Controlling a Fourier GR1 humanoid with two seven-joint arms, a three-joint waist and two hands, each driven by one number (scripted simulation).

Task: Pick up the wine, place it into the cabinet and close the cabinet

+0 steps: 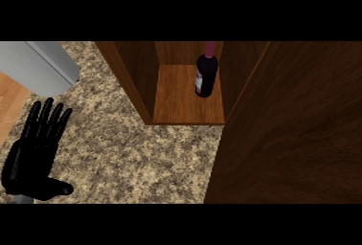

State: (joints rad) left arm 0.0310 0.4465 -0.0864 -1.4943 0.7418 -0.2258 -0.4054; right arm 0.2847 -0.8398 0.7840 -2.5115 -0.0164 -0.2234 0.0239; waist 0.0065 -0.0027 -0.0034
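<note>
Wine bottle (206, 76) stood upright inside the cabinet (134, 76), on its wooden floor toward the back, neck pointing up at the viewer so its long axis ran roughly vertical. Nothing was touching it. So the placing part looked done, judging by where it sat.

Only one hand was visible: the left hand (32, 153), at the lower left over the speckled tabletop (134, 153). Fingers straight & slightly spread, pointing up-view, thumb sticking out to the side near the bottom. It held nothing; looked like it was just resting there. Right hand wasn't in sight at all, so no way to say what its fingers were doing.

The relation that mattered for what came next: the big dark wooden door (290, 129) swung open & filling the right side of the view, its edge running from near the cabinet's front right corner down toward the viewer. The opening & bottle lay up and to the right of the left hand, well apart, w/ bare tabletop between. The door lay on the robot's right side, far from the left hand, so closing it prob. fell to the right arm, pushing the panel leftward across the opening.

A grey appliance (39, 64) sat at the upper left, clear of the cabinet.
</note>
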